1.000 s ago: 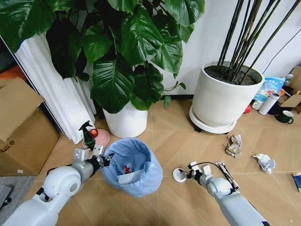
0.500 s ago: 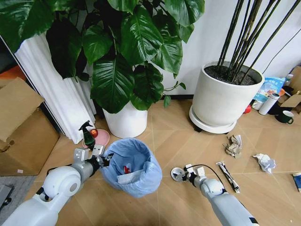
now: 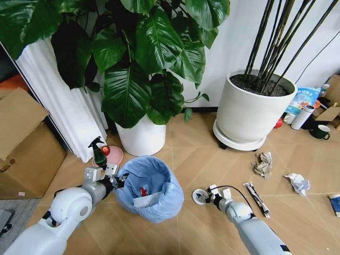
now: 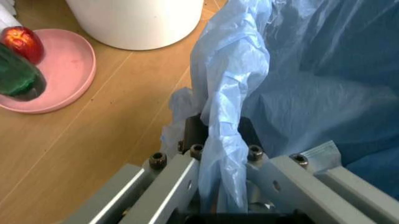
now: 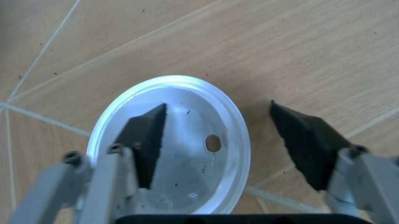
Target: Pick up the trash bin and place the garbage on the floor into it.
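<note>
We pinch the bin [image 3: 146, 187] rim with our left gripper [image 4: 219, 186] to steady it; right gripper [image 5: 218, 144] jaws straddle the white disc [image 5: 177, 140], open.

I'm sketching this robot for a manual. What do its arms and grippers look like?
Both arms have smooth, rounded white shells. The left gripper and right gripper have silver-grey metal finger bars with visible bolts. The right gripper carries black wedge-shaped pads, and a thin black cable loops over its wrist.

trash bin [image 3: 146, 187] left of white disc [image 3: 200, 197]
</note>
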You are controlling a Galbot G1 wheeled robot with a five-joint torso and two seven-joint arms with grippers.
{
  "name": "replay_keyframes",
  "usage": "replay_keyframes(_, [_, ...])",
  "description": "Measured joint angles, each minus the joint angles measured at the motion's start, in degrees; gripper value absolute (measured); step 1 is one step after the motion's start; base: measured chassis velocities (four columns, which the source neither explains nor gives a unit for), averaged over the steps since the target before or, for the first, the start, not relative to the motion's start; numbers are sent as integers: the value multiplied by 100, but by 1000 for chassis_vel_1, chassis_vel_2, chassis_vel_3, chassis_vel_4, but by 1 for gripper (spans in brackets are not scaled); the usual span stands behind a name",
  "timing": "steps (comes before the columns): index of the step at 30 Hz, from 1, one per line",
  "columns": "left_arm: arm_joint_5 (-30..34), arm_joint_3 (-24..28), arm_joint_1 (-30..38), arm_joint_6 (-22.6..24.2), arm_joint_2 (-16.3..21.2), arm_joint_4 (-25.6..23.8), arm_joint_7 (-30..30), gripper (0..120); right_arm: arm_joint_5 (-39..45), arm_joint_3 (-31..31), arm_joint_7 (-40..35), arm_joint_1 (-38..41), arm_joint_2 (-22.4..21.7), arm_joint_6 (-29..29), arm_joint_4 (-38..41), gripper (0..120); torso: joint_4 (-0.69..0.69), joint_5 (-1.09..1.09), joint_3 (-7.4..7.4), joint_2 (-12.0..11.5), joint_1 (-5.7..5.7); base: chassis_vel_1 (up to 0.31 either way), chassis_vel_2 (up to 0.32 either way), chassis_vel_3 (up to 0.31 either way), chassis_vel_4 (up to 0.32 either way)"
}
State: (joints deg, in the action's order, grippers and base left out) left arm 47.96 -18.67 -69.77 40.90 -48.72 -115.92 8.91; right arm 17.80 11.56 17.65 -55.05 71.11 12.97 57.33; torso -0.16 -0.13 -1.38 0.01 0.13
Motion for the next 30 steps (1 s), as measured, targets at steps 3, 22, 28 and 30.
replay_keyframes(3, [-1, 0, 0, 0, 3, 0, 0, 0, 25, 24, 31, -10, 1, 0, -8, 48, 1, 0, 0, 0, 0, 0, 0, 0, 0])
replay_keyframes(22, [-13, 47, 17, -4, -22, -6, 9, 0, 71, 129, 172, -123, -17, 29, 34, 0, 3, 2, -2, -1, 0, 0, 0, 0, 0])
replay_keyframes(28, [-17, 43, 19, -5, -17, -12, 10, 0, 71, 230, 175, -185, -31, 0, 150, 0, 3, 7, -3, -2, 2, 0, 0, 0, 0])
replay_keyframes(30, [-26, 35, 4, -5, -16, -23, 10, 0, -93, 403, 256, -269, -108, -188, 404, 0, 0, 3, -4, -3, 2, 0, 0, 0, 0])
